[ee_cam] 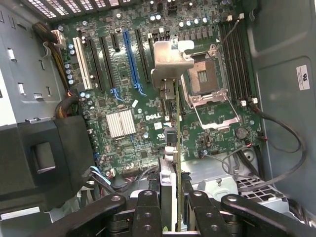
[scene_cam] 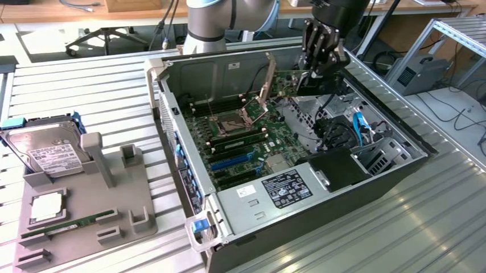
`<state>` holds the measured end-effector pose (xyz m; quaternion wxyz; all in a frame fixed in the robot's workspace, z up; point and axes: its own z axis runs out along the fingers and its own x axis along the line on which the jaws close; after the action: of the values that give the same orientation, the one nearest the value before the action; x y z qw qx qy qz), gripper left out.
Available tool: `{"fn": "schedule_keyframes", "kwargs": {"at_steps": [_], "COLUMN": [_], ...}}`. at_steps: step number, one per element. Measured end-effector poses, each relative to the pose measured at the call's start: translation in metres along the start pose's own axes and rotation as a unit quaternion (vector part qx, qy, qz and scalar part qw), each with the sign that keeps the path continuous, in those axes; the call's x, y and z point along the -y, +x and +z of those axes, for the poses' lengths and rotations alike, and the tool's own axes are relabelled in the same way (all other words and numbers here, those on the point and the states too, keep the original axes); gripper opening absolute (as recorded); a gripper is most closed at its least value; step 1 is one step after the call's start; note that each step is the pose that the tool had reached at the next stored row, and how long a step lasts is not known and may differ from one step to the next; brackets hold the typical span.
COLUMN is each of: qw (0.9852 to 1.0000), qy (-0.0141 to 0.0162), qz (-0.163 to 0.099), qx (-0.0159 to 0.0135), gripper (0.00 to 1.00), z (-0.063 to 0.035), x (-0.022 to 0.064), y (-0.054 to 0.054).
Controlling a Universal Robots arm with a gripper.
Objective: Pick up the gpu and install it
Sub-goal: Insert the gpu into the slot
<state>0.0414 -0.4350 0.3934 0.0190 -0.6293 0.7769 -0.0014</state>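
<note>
The gpu (scene_cam: 277, 85) hangs edge-down inside the open computer case (scene_cam: 395, 170), above the green motherboard (scene_cam: 251, 145). My gripper (scene_cam: 313, 71) is shut on its upper edge. The card's pale metal bracket (scene_cam: 266, 79) points toward the case's rear wall. In the wrist view the gpu (ee_cam: 174, 133) appears edge-on between my two black fingers (ee_cam: 148, 205), with its bracket (ee_cam: 170, 61) at the far end. It hovers over the board (ee_cam: 123, 143), between the blue expansion slot (ee_cam: 131, 57) and the CPU socket (ee_cam: 207, 76), apart from both.
A grey parts tray (scene_cam: 129, 210) on the exterior view's left holds a silver hard drive (scene_cam: 45, 151), a processor (scene_cam: 47, 206) and a green memory stick (scene_cam: 68, 223). The silver power supply (scene_cam: 285, 187) is on the case's near side, and loose cables (scene_cam: 338, 133) crowd the case's right end.
</note>
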Motion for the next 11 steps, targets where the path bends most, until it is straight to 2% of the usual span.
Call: {"fn": "schedule_keyframes", "kwargs": {"at_steps": [11], "qw": [0.9999], "qy": [-0.0004], "qz": [-0.014], "qx": [0.0004], "gripper": [0.27], "z": [0.0001], "x": [0.0012], "y": [-0.0002]}}
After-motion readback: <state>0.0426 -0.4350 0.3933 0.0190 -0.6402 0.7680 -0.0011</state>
